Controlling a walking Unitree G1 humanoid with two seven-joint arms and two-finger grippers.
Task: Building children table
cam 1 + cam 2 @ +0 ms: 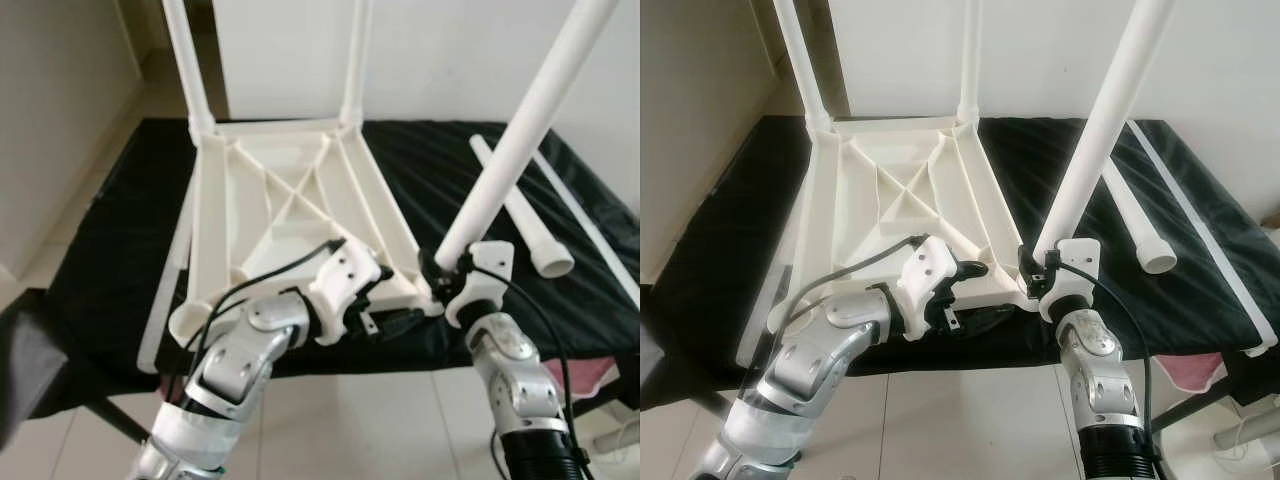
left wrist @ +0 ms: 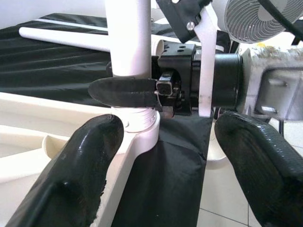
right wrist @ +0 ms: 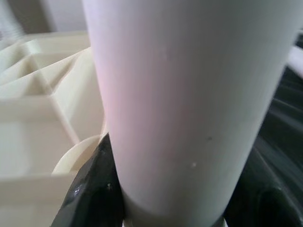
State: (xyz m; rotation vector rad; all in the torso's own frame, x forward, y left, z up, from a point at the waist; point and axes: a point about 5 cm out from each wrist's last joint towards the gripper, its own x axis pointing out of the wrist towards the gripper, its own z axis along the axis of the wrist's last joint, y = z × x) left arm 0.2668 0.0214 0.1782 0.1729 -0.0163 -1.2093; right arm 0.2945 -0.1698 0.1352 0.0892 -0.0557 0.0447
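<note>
The right gripper point(image 1: 447, 268) clamps a white table leg point(image 1: 520, 130) at the near right corner of the upturned tabletop point(image 1: 290, 215) (two far legs fitted); the left gripper point(image 1: 385, 300) hovers beside.

The right gripper point(image 1: 1038, 266) is clamped around the foot of the white leg point(image 1: 1102, 125), its black fingers point(image 2: 124, 91) wrapped on either side of the tube, the silver forearm rising straight beneath it. The left gripper point(image 1: 385, 300) reaches in from the left of that leg, fingers spread apart and holding nothing, its forearm bent at the elbow.
</note>
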